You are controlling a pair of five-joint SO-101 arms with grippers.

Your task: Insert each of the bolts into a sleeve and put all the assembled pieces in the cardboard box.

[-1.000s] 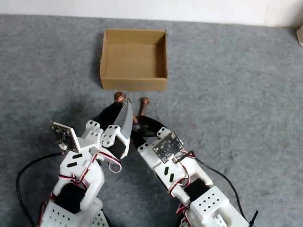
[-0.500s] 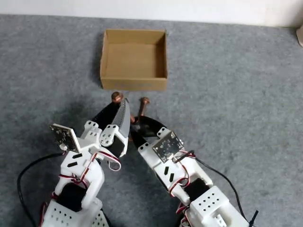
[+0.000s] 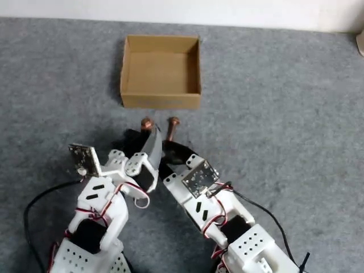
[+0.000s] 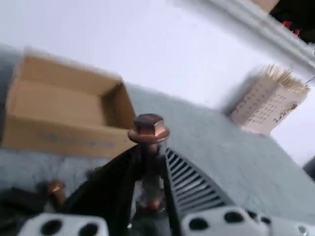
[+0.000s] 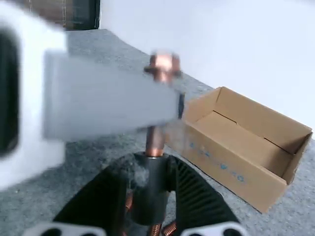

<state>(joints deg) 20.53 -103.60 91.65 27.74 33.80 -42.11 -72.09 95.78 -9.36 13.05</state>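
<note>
Left gripper (image 4: 149,152) is pinched on the shank of a bolt (image 4: 148,129), with the hex head standing clear above the fingertips. Right gripper (image 5: 150,164) is clamped around a dark sleeve (image 5: 147,196), held mouth-up. The two meet in the middle of the tabletop (image 3: 284,142), just in front of the cardboard box (image 3: 161,101), which sits open and empty toward the far edge. In the right wrist view the shank runs down to the sleeve mouth, but how deep it has entered cannot be told. A second bolt (image 3: 173,121) lies just beside the held one, near the box's front wall. Recommendation for the insertion: keep the shank in line with the sleeve bore, press straight along that axis, and hold the sleeve firm until the head seats, releasing only then. Against the frame one second ago, the left arm has swung toward the right arm and the bolt head sits slightly farther from the box. The box, second bolt and right arm are unchanged.
</note>
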